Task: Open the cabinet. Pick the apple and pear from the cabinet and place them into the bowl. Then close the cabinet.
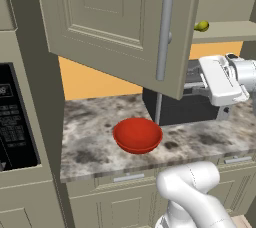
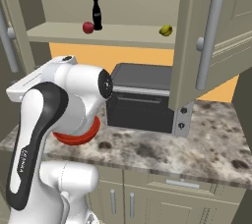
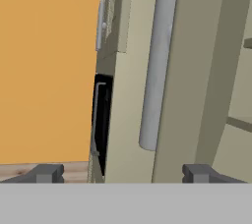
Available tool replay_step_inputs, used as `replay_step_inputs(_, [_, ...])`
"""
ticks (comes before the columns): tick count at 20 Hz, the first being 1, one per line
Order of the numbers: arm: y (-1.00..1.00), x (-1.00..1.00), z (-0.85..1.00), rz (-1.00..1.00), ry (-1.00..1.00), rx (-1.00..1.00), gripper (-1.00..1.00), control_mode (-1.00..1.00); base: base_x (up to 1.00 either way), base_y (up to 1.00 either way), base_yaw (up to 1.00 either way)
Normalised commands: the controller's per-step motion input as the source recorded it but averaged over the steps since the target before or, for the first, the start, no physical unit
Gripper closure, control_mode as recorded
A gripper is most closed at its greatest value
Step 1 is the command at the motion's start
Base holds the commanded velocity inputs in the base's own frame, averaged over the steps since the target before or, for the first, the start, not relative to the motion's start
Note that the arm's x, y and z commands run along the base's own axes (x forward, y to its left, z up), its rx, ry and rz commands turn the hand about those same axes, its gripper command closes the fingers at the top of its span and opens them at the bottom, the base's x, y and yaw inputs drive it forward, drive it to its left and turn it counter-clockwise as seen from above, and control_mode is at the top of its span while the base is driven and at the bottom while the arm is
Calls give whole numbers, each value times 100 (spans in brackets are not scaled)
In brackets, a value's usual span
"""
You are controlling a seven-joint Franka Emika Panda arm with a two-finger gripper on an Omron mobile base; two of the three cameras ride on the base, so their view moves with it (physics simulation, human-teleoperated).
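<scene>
Both cabinet doors stand swung open: the left door with its long grey bar handle, and the right door. On the shelf inside sit the dark-red apple and the yellow-green pear, which is also in the left base view. The red bowl rests on the marble counter below; in the right base view the arm covers most of the bowl. My gripper is open and holds nothing. A door's bar handle stands ahead of it, apart from the fingertips.
A dark cola bottle stands right beside the apple. A black countertop oven sits behind the bowl, under the shelf. A microwave is built into the tall unit at the left. Drawers run below the counter edge.
</scene>
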Motion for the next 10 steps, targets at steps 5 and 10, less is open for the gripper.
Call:
replay_step_inputs(5, [-11,0,0,9,0,0,-100,-100,0,0,0])
replay_step_inputs(10, [0,0,-4,9,0,-2,-100,-100,0,0,0])
